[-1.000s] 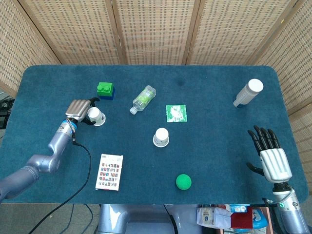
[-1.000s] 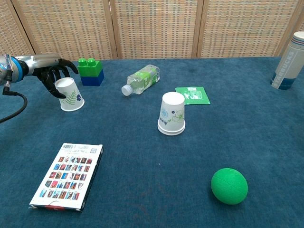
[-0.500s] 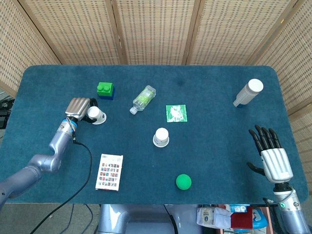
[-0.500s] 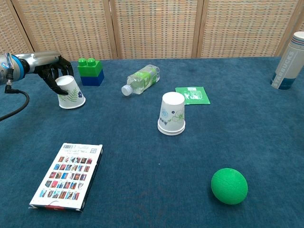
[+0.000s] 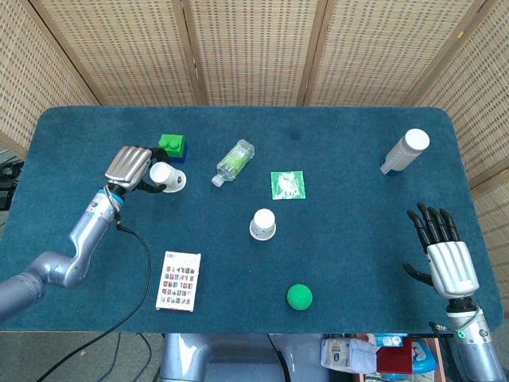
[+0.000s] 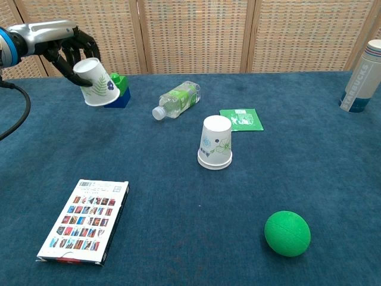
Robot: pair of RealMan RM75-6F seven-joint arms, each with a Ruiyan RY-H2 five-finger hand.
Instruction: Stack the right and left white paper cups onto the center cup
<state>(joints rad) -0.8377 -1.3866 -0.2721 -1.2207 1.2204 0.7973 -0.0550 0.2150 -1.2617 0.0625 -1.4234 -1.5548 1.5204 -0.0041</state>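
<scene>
My left hand (image 5: pixel 131 166) (image 6: pixel 66 50) grips a white paper cup with a leaf print (image 5: pixel 167 177) (image 6: pixel 99 83), tilted and lifted off the table in front of the green and blue block. The center cup (image 5: pixel 262 224) (image 6: pixel 215 143) stands upside down on the blue cloth in the middle. My right hand (image 5: pixel 441 247) hovers at the table's right front edge, fingers spread and empty; the chest view does not show it. I see three cups, two of them nested at the center.
A green and blue block (image 5: pixel 173 146) (image 6: pixel 121 92), a lying plastic bottle (image 5: pixel 234 161) (image 6: pixel 176 99) and a green packet (image 5: pixel 287 185) (image 6: pixel 241 119) lie behind the center cup. A card box (image 5: pixel 179 280), a green ball (image 5: pixel 299 297) (image 6: pixel 287 233) and a tumbler (image 5: pixel 404 150) (image 6: pixel 362 77) are also on the table.
My left hand has closed on the left cup and raised it off the cloth, shifting slightly right. The right hand has hardly moved.
</scene>
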